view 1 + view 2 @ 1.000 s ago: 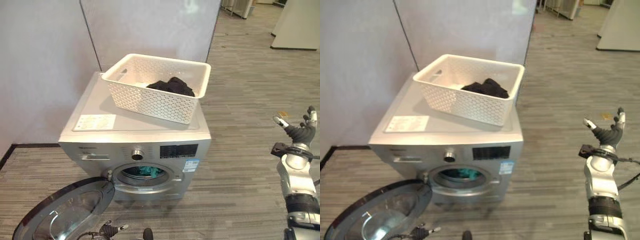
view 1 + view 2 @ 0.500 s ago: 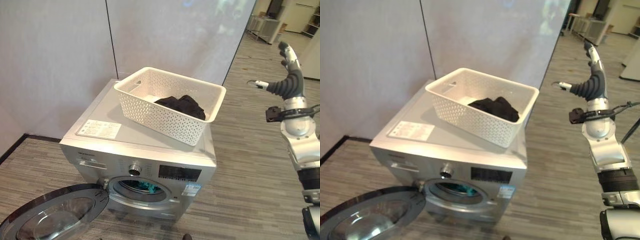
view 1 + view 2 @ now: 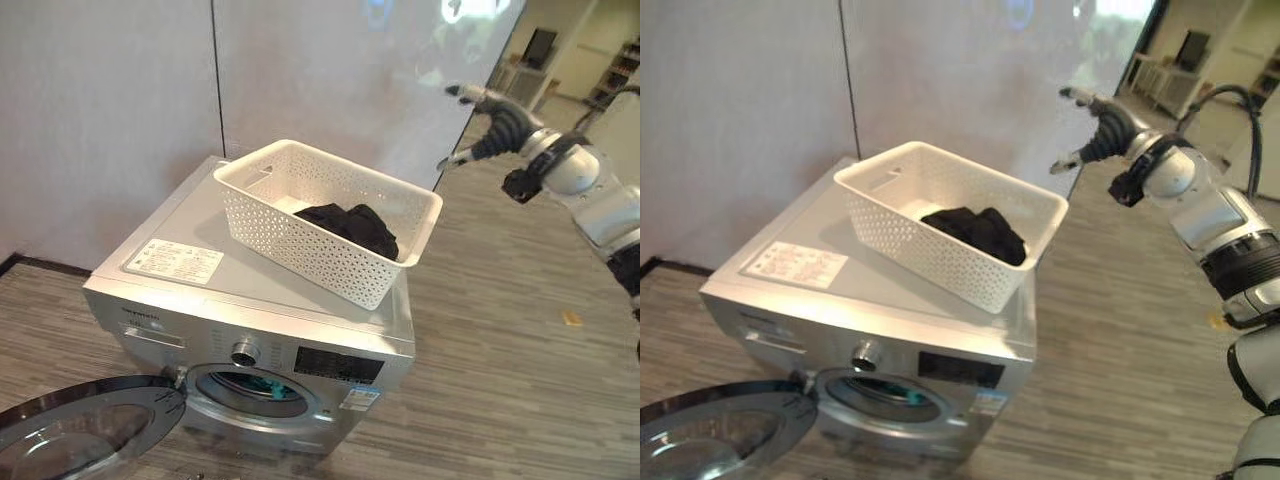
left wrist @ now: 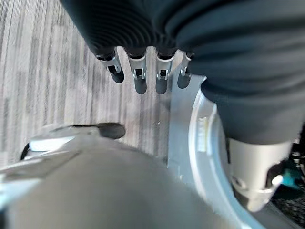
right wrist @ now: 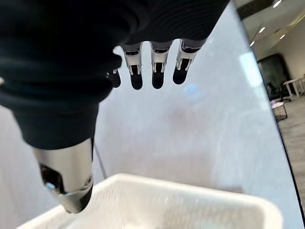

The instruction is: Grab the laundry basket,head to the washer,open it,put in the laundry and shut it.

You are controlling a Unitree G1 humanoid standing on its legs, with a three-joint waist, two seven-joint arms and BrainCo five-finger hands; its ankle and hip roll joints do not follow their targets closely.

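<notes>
Since half a second ago the right hand has swung in from beside the washer toward the wall panel and now hangs in the air above and just behind the far right corner of the laundry basket, touching nothing; a second ago it was lower at the right, well above the floor. Its fingers are straight and spread, the thumb held apart, nothing in its grasp. One white perforated laundry basket sits askew on top of the washer, toward its right rear, with one corner reaching past the machine's right edge. Inside it lies one dark bundle of laundry, bunched against the right-hand wall of the basket, the rest of the basket's bottom bare. One silver front-loading washer stands against the grey wall panels on the wood-grain floor, with a white label sheet flat on its lid. Its round door is swung fully open to the left and lies low, and inside the drum opening a teal piece of cloth shows. The left hand shows in its wrist view, down near the open door, its fingers straight and relaxed, holding nothing.
</notes>
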